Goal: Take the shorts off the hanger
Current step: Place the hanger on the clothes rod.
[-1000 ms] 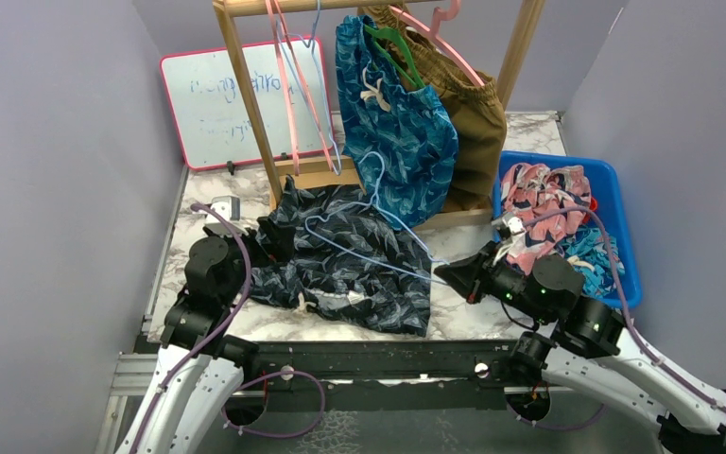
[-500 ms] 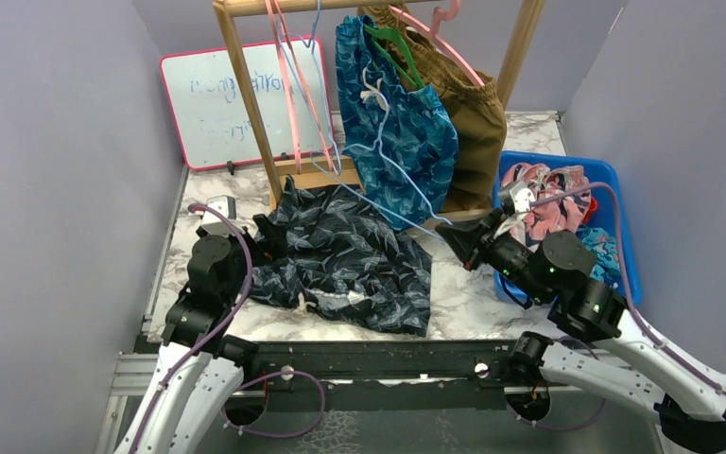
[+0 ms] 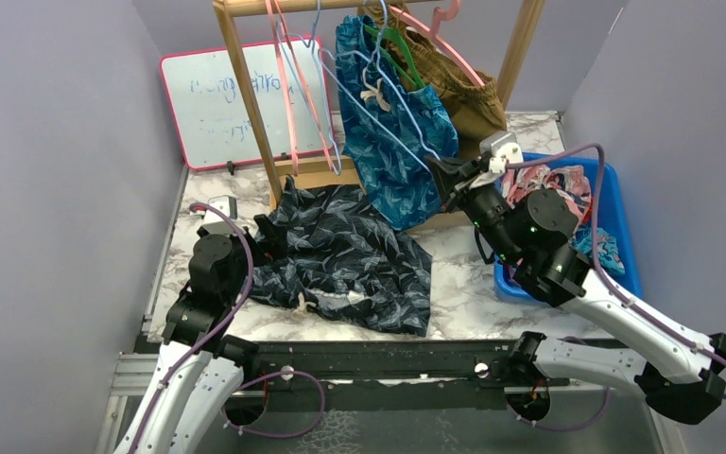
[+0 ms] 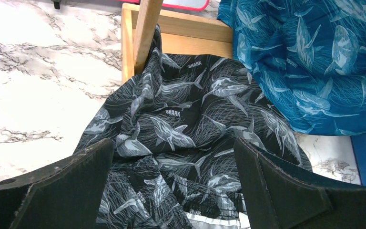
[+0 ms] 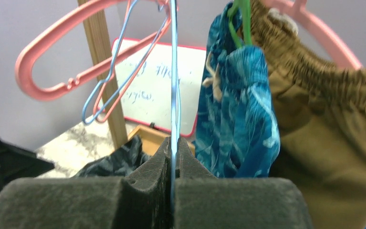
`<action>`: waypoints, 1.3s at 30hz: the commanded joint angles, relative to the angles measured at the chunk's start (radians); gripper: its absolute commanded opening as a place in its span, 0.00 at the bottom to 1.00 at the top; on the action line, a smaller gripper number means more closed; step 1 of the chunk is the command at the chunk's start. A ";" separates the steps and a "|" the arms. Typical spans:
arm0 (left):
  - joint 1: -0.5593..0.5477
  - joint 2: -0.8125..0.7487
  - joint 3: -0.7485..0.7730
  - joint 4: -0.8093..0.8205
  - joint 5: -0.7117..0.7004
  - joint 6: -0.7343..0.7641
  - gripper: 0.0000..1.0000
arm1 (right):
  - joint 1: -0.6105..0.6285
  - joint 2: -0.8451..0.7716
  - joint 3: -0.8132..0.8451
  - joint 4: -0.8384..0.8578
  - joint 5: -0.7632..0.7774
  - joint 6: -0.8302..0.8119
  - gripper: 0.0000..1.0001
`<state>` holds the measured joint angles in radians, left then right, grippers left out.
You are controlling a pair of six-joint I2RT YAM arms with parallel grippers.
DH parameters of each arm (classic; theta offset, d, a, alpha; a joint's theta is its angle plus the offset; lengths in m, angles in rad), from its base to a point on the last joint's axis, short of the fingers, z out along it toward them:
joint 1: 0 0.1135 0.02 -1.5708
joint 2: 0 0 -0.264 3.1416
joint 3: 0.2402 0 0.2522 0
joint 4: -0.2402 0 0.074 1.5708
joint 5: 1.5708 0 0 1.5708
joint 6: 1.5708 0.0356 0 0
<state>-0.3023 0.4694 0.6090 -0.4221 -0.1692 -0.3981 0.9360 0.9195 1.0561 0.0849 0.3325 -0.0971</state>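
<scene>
Hanger of light-blue wire is rising off the table toward the rack, clamped in the right gripper; left gripper is staying spread over black shark-print shorts.

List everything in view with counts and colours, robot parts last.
black shorts: 1, shark print, on table before rack
blue shorts: 1, shark print, hung on green hanger
brown shorts: 1, hung on a pink hanger
pink shorts: 1, leaf print, in bin
teal shorts: 1, in bin
bin: 1, blue, table's right
rack: 1, wooden, rear
whiteboard: 1, pink frame, rear left
empty hangers: pink, blue wire, rack's left
wire hanger: 1, light blue, held
table: marble
left pincer: open, over black shorts
right pincer: shut on wire hanger
</scene>
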 commanded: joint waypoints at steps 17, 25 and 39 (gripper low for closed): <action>0.003 -0.001 0.005 -0.010 0.000 0.005 0.99 | 0.000 0.410 0.384 -0.193 0.118 -0.021 0.02; 0.003 0.007 0.005 -0.010 0.004 0.003 0.99 | 0.000 0.376 0.372 -0.237 0.090 -0.008 0.25; 0.003 0.022 0.024 -0.016 0.011 0.027 0.99 | 0.000 0.079 0.040 -0.305 -0.080 0.273 0.52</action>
<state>-0.3023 0.4774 0.6090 -0.4427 -0.1684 -0.3985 0.9360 1.1290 1.2583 -0.2272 0.3473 0.0132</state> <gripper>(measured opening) 0.989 0.489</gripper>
